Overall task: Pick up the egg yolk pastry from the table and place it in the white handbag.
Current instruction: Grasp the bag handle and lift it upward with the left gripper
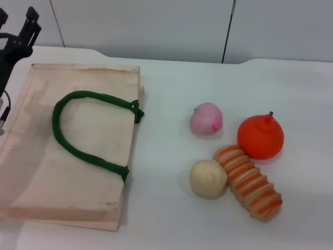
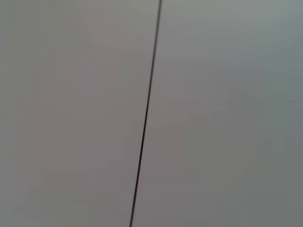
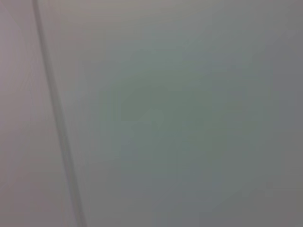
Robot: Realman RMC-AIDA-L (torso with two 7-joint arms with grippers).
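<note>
The egg yolk pastry (image 1: 208,178), a pale cream-yellow ball, lies on the white table right of centre, touching the orange-striped roll. The white handbag (image 1: 67,151) lies flat on the left, a cream cloth tote with a dark green rope handle (image 1: 86,133) looped on top. My left gripper (image 1: 18,20) hangs raised at the far left, above the bag's back corner, open and empty, far from the pastry. The right gripper is out of the head view. Both wrist views show only a plain grey panel with a dark seam.
A pink round bun (image 1: 206,119) sits behind the pastry. An orange ball-shaped fruit (image 1: 260,136) lies to its right. The orange-striped ridged roll (image 1: 248,181) lies diagonally beside the pastry. The white table (image 1: 166,94) ends at a wall at the back.
</note>
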